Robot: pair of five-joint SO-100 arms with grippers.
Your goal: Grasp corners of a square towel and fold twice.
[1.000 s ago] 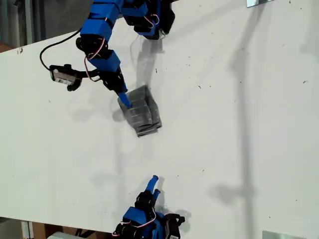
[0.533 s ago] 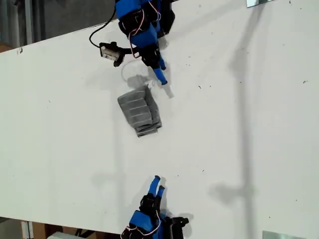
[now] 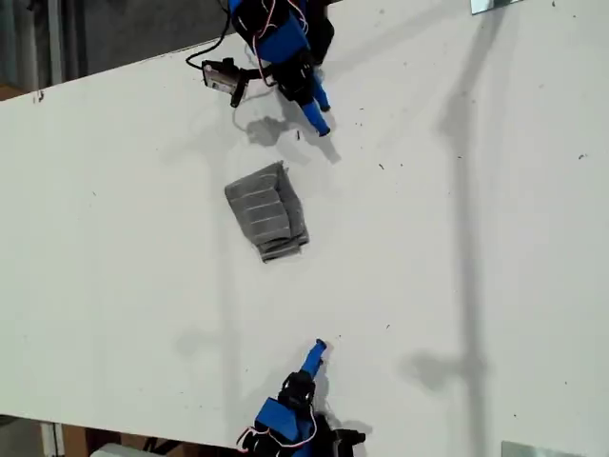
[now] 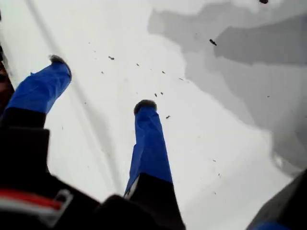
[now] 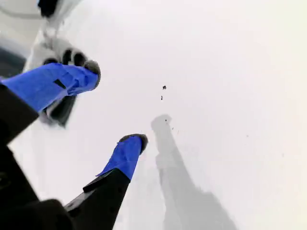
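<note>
You will find the towel (image 3: pixel 267 212) folded into a compact bundle on the white table (image 3: pixel 457 238). Its long axis runs roughly from one arm (image 3: pixel 285 43) toward the other arm (image 3: pixel 295 400), and it lies nearer the former and clear of both. Only dark specks lie around it. My first gripper (image 4: pixel 101 82) is spread wide and empty over bare table; my second gripper (image 5: pixel 115 103) likewise.
</note>
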